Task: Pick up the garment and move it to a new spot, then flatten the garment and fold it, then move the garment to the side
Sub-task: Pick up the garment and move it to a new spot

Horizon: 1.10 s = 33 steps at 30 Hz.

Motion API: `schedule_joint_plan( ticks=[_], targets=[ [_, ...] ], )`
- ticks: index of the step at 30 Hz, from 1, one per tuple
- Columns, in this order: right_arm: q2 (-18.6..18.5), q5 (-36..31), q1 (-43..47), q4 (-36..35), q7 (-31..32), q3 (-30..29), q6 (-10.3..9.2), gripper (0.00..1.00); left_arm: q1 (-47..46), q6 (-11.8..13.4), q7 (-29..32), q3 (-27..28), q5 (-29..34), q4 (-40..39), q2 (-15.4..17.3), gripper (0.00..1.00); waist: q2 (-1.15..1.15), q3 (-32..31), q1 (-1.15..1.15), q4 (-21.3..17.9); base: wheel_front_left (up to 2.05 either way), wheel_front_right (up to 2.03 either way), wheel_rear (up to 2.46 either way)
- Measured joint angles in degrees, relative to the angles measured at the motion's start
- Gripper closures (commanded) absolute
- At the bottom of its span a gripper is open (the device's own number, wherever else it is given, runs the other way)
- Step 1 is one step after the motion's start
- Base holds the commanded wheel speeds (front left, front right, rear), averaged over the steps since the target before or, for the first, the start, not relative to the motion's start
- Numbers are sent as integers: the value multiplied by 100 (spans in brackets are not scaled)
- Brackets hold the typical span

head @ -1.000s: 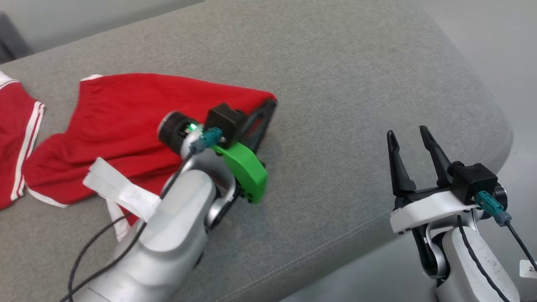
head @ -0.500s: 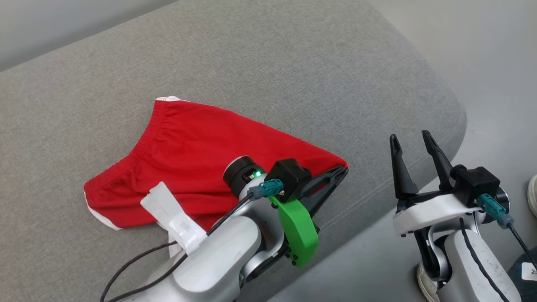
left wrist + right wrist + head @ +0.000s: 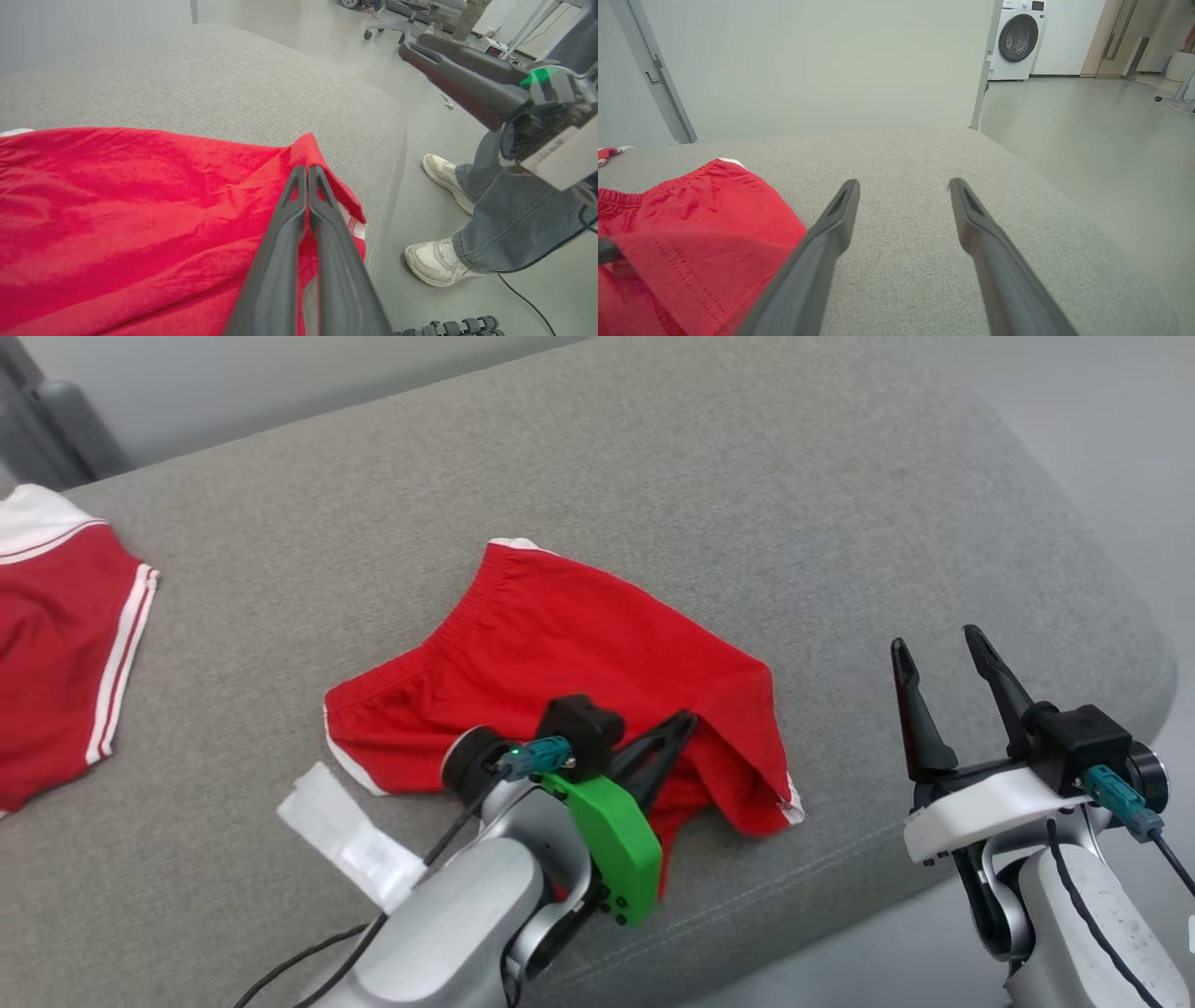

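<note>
The garment (image 3: 579,653), red shorts with white trim, lies on the grey cushion (image 3: 747,476) close to its right front edge. My left gripper (image 3: 689,719) is shut on the garment's red fabric, which rises in a fold over the fingertips. The left wrist view shows the shut left gripper (image 3: 307,169) pinching a raised peak of the garment (image 3: 140,196). My right gripper (image 3: 934,639) stands open to the right of the garment, holding nothing. In the right wrist view the right gripper (image 3: 903,183) points across bare cushion, with the garment (image 3: 691,233) at its left.
A second red garment with white stripes (image 3: 56,644) lies at the cushion's far left. A person's legs and white shoes (image 3: 467,186) stand on the floor beyond the cushion's right edge. A washing machine (image 3: 1017,39) stands far back.
The head camera has shifted. My left gripper has dragged the garment right, away from the striped red garment, and the gripped corner now folds back. The right gripper stays open.
</note>
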Motion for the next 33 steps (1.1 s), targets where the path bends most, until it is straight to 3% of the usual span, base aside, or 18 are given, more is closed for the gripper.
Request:
schedule_joint_plan(
  ticks=[4, 7, 17, 29, 30, 31, 33],
  targets=[
    [-41, -2, 41, 97, 0, 4, 49, 0, 301, 330, -163, 388, -200, -114, 341, 100, 0, -113, 0, 287, 0, 0, 0],
    [-91, -11, 190, 190, 0, 22, 105, 0, 797, 633, -300, 753, -277, -198, 820, 100, 0, -232, 0, 585, 0, 0, 0],
    [-252, -99, 241, 265, 0, 71, 207, 0, 1683, 719, -467, 1429, -593, -277, 1540, 100, 0, -469, 0, 1352, 0, 0, 0],
    [-301, -107, 355, 257, 0, -32, 198, 0, 2051, 721, -479, 1782, -924, -245, 1673, 100, 0, -632, 0, 2291, 0, 0, 0],
    [-304, -107, 394, 255, 0, -54, 197, 0, 2050, 721, -480, 1784, -938, -250, 1646, 58, 0, -640, 0, 2368, 0, 0, 0],
    [-312, -107, 424, 253, 0, -60, 196, 0, 2050, 721, -480, 1790, -938, -268, 1610, 0, 0, -647, 0, 2446, 0, 0, 0],
    [-308, -107, 442, 253, 0, -27, 198, 0, 2048, 721, -479, 1793, -994, -318, 1541, 0, 0, -660, 0, 2591, 0, 0, 0]
  ],
)
